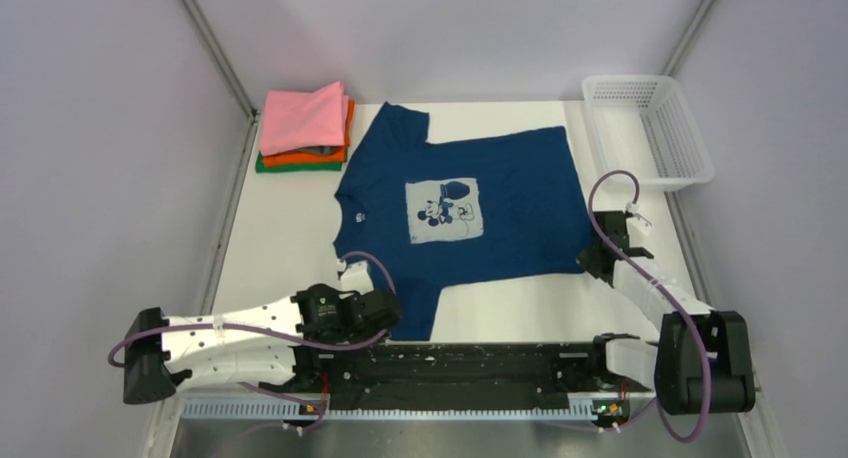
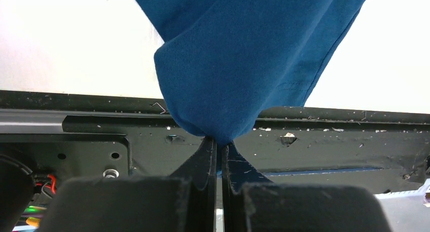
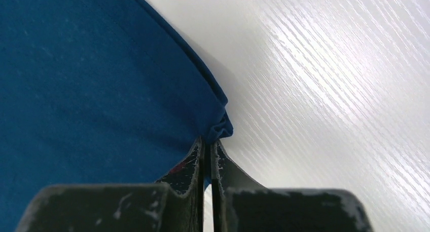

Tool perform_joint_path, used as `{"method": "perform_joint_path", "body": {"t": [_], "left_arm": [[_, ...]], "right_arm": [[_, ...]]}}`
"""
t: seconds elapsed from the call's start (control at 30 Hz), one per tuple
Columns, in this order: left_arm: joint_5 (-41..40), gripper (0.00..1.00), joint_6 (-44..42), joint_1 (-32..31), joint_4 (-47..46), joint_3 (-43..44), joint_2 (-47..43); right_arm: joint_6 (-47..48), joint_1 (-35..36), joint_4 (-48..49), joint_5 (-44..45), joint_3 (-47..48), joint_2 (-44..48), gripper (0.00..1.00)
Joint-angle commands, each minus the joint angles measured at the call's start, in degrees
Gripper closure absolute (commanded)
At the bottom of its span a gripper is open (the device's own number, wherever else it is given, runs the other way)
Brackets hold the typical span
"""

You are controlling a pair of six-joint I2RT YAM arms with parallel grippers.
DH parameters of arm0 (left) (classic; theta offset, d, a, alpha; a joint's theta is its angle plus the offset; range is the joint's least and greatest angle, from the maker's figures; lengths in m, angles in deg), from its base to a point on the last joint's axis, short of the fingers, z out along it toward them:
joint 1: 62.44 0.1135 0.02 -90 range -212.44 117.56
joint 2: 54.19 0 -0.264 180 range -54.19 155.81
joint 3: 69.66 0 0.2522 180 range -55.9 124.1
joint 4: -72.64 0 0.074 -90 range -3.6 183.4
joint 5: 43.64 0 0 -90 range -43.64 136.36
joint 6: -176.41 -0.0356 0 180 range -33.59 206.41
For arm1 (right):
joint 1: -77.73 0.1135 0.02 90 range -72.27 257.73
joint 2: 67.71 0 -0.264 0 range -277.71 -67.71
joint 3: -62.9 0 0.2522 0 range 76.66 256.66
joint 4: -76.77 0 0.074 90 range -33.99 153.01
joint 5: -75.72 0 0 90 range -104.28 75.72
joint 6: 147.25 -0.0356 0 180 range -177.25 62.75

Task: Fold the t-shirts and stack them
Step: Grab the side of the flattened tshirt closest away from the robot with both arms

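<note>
Tightly in right end effector: t-shirt

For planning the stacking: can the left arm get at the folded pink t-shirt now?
Probably not yet: the left end effector is shut on the dark blue cloth t-shirt, though the folded pink t-shirt lies uncovered on top.

Left arm and right arm: white link shells dotted with small holes, black joint housings, a bulky black motor block at each shoulder, and a purple cable looping off each wrist and trailing again at the base. Left end effector and right end effector: two flat matte-black fingers on blocky black carriers, edges scuffed grey-white, a red smear on the right one's inner face. Beside the left carriers, a silver screw and red wires.
</note>
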Motion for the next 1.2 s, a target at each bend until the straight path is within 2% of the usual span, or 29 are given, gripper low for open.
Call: {"method": "perform_joint_path", "body": {"t": [0.0,0.13,0.27,0.37,0.5,0.6,0.7,0.77,0.9,1.17], "left_arm": [[1.68,1.0,-0.28,0.21,2.45,1.9,-1.55],[6.45,1.0,0.28,0.21,5.43,2.47,-4.3],[8.71,1.0,0.42,0.21,4.92,1.45,-6.93],[7.72,1.0,-1.85,0.28,2.82,2.42,-7.94],[6.47,1.0,-7.5,1.75,-1.16,4.83,-6.66],[10.07,1.0,-15.85,7.37,-8.79,4.89,-3.9],[17.69,1.0,-25.92,18.06,-17.97,5.38,1.36],[20.12,1.0,-29.92,23.38,-20.13,8.67,5.8],[14.43,1.0,-34.69,26.42,-20.36,16.7,12.86],[12.26,1.0,-37.39,35.48,-22.04,23.73,17.53]], "right_arm": [[-0.56,-0.44,-6.94,-0.21,-0.92,3.47,1.0],[-2.69,-0.46,-16.3,-0.27,-0.73,11.26,1.0],[-6.47,-0.33,-19.81,-3.43,-3.51,19.33,1.0],[-7.73,0.1,-20.63,-6.86,-3.86,20.68,1.0],[-6.52,0.09,-19.9,-6.0,-2.19,19.47,1.0],[-3.08,0.09,-18.93,-7.08,0.09,16.48,1.0],[0.88,0.07,-17.93,-7.51,1.71,13.26,1.0],[2.75,0.15,-17.31,-8.32,3.49,11.06,1.0],[9.82,0.14,-16.97,-7.63,9.54,6.07,1.0],[16.45,-0.01,-17.57,-6.71,21.63,-1.66,1.0]]}}
